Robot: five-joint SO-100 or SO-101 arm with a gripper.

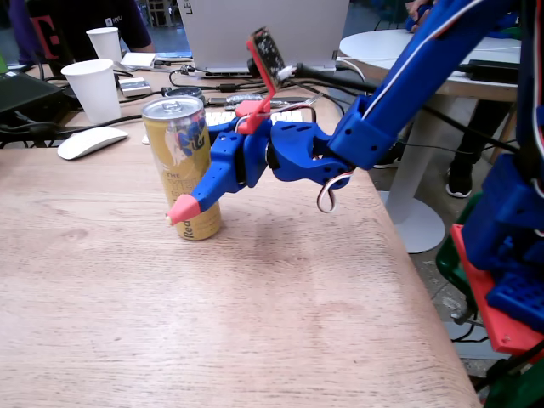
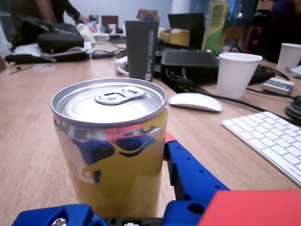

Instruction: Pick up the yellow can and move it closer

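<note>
Golden-yellow aluminium catches the eye first in the fixed view: the yellow can (image 1: 180, 167) stands upright on the wooden table (image 1: 212, 323), well back from the near edge, with a white paper cup (image 1: 93, 89) and a white mouse (image 1: 90, 142) behind it. Our blue gripper (image 1: 189, 204) reaches in from the right, and one pink-tipped finger (image 1: 181, 210) lies across the can's lower front. The can's base looks planted on the wood, so we judge the lift not yet begun; the approach is still finishing, and the squeeze, the lift and the carry toward the near edge are left.

From the wrist view the can (image 2: 113, 155) fills the middle, silver top and pull tab facing us. A blue finger (image 2: 188, 172) runs just beside its right flank, its pink tip at the can's wall, and a blue printed design sits on the metal. The other finger is mostly out of frame at the lower left, so we cannot tell whether the jaws, open around the can, already press it or merely bracket it
</note>
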